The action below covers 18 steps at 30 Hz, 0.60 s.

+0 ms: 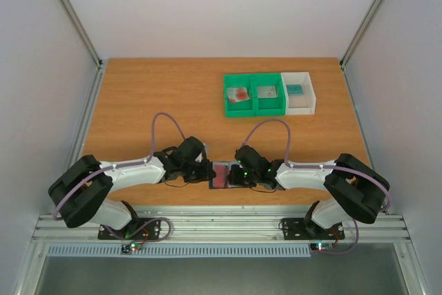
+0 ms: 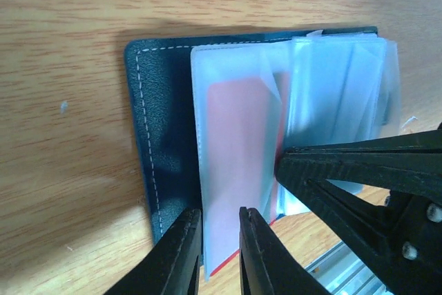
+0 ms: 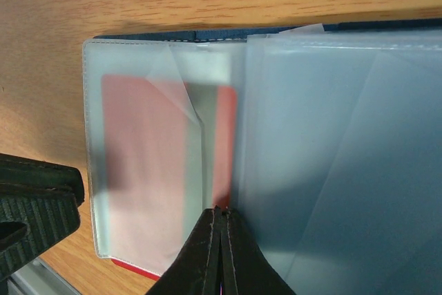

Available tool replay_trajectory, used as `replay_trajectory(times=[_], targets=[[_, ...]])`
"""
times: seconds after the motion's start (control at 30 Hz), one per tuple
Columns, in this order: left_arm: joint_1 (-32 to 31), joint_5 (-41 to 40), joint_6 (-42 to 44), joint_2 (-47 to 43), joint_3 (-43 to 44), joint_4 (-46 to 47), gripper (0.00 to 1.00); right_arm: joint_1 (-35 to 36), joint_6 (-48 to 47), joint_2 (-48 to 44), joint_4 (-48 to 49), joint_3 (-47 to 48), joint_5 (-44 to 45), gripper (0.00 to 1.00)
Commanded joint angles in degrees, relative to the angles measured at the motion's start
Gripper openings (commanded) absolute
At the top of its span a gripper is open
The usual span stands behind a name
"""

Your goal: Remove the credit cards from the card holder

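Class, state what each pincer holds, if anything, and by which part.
Right pincer: shut, tips on the card holder, holding nothing visible. Left pincer flanks the near edge of the red card; grip cannot be told.

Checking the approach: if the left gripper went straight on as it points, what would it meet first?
Probably the clear sleeve holding the red card, its near edge between the parted fingers of the left gripper.

Seen from above, the card holder [image 1: 219,175] is tiny, its ends covered by the left hand [image 1: 207,170] and right hand [image 1: 233,175]. What lies in the green bins [image 1: 253,110] and white bin [image 1: 309,94] is too small to tell. Right wrist view: cloudy plastic blurs the red card [image 3: 138,164].
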Motion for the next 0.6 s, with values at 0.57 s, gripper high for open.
replay_trajectory(times=[0.57], targets=[[-0.24, 1.47, 1.01, 3.0, 1.77, 1.84, 0.0, 0.51, 0.25, -0.29, -2.2, -1.3, 1.52, 0.01]])
